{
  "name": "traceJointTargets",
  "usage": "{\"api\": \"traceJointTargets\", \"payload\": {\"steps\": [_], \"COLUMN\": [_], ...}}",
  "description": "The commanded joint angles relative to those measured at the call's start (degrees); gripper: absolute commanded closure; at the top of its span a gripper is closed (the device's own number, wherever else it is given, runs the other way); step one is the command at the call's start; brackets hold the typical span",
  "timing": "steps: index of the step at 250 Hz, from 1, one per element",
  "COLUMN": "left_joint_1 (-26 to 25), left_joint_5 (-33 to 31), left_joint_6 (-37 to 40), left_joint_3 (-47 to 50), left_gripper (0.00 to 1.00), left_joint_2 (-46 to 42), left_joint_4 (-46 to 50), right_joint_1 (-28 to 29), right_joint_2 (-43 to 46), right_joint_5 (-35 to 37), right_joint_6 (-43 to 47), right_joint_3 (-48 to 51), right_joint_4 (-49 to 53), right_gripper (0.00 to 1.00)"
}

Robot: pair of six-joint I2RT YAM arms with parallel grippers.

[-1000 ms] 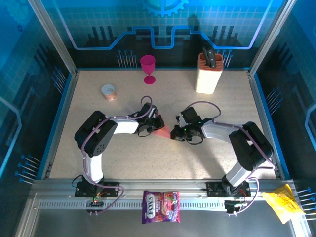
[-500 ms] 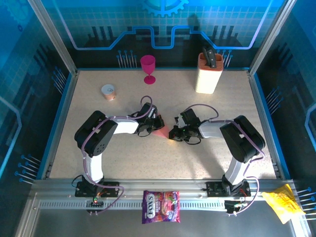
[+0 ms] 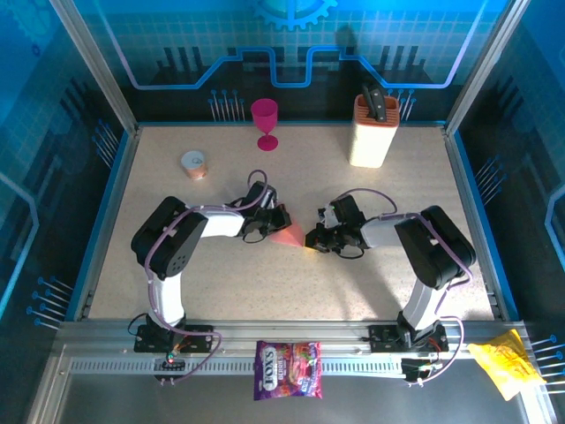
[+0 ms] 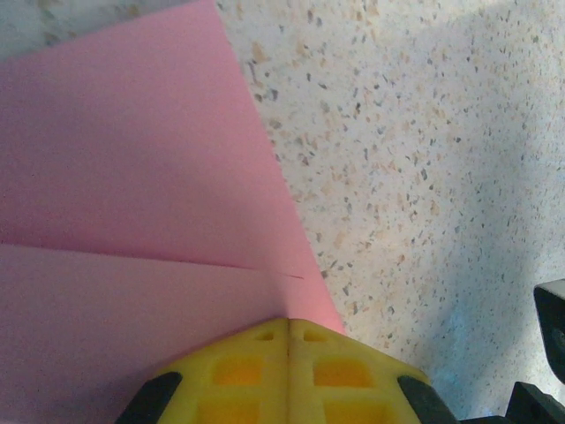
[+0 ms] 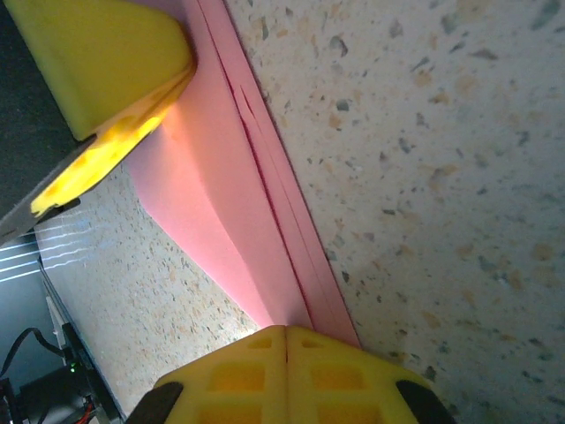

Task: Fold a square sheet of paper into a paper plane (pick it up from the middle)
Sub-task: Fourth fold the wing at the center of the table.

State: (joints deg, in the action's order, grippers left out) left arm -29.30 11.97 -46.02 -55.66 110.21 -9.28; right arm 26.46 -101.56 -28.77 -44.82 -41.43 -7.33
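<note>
The salmon-pink paper (image 3: 288,235) lies folded into a small pointed wedge at the table's middle, between the two grippers. In the left wrist view the paper (image 4: 132,177) shows a crease line running across it and passes under my left gripper (image 4: 289,325), whose yellow jaws are pressed together on its edge. In the right wrist view several stacked folded layers of the paper (image 5: 238,194) run into my right gripper (image 5: 287,334), also shut on it. My left gripper (image 3: 274,227) and right gripper (image 3: 312,240) face each other closely. The left gripper's yellow finger (image 5: 97,62) shows in the right wrist view.
A magenta goblet (image 3: 264,119) and a cream knife block (image 3: 373,131) stand at the back. A small can (image 3: 193,164) sits back left. A purple candy bag (image 3: 288,369) and a yellow wrapper (image 3: 506,360) lie on the front rail.
The right arm's elbow has swung inward and its gripper has lowered slightly. The left gripper and paper have barely moved.
</note>
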Motion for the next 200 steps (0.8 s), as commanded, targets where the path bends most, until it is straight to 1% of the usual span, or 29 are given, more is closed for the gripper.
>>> {"api": "traceJointTargets", "payload": {"steps": [1, 54, 95, 116, 140, 158, 170, 182, 188, 200], "left_joint_1": [5.2, 8.3, 11.9, 14.6, 19.1, 21.6, 21.7, 20.7, 19.7, 16.9], "left_joint_5": [-8.4, -8.6, -9.4, -10.4, -10.8, -8.1, -8.0, -3.0, -1.6, -2.5], "left_joint_6": [2.8, 4.3, 5.6, 6.7, 7.6, 6.1, 5.3, 2.9, 2.1, 2.2], "left_joint_3": [2.0, 1.8, 2.1, 1.9, 1.6, 1.5, 0.3, 0.2, 0.0, -1.4], "left_gripper": [1.0, 1.0, 1.0, 1.0, 1.0, 1.0, 1.0, 1.0, 1.0, 1.0], "left_joint_2": [1.7, 0.9, 0.3, 0.1, -0.7, -1.6, -2.7, -4.1, -5.0, -7.1], "left_joint_4": [9.4, 10.3, 10.6, 11.5, 12.6, 11.8, 13.8, 12.4, 12.2, 14.6], "right_joint_1": [-1.5, -1.6, -1.7, -1.7, -1.7, -1.6, -1.6, -1.6, -1.6, -1.6], "right_joint_2": [-5.0, -6.4, -7.1, -7.3, -7.3, -7.3, -7.1, -7.1, -7.1, -7.1], "right_joint_5": [8.2, 8.4, 8.2, 8.0, 7.8, 7.4, 7.3, 7.3, 7.3, 7.3], "right_joint_6": [0.7, 0.2, -0.3, -0.5, -0.6, -0.6, -0.6, -0.7, -0.7, -0.9], "right_joint_3": [3.6, 4.5, 5.0, 5.1, 5.1, 5.1, 5.0, 5.0, 4.9, 4.8], "right_joint_4": [14.4, 13.2, 12.3, 11.9, 11.6, 11.5, 11.3, 11.3, 11.3, 11.2], "right_gripper": [1.0, 1.0, 1.0, 1.0, 1.0, 1.0, 1.0, 1.0, 1.0, 1.0]}}
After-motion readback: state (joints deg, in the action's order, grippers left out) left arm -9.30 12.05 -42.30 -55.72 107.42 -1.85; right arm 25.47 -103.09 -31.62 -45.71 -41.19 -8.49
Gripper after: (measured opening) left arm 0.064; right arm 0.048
